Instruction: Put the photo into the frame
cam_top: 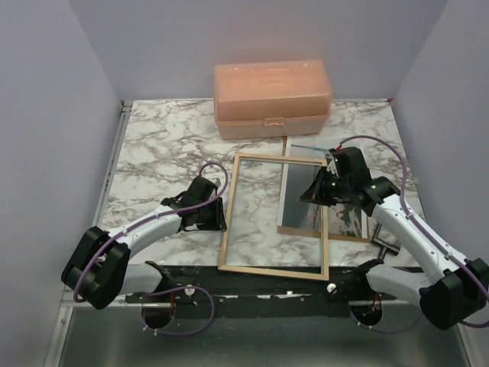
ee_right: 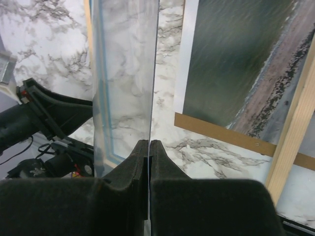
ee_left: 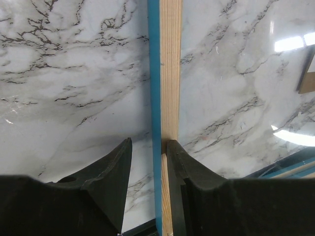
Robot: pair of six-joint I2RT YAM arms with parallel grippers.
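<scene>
left claw [ee_left: 148, 142] apart astride frame [ee_left: 171, 73] rim | right claw [ee_right: 149, 142] clamped on clear pane [ee_right: 125, 73] | photo [ee_right: 231, 59] cut off

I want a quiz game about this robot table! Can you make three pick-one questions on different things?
1. Where is the pink box? A at the table's far edge B on the floor C on an arm
2. What colour is the frame's outer side? A red B green C blue
3. What is the right gripper doing? A wide open B shut on a clear sheet C holding the box
Answers: 1 A, it sits beyond the frame. 2 C, blue runs beside the wood. 3 B, it pinches the sheet's edge.
</scene>
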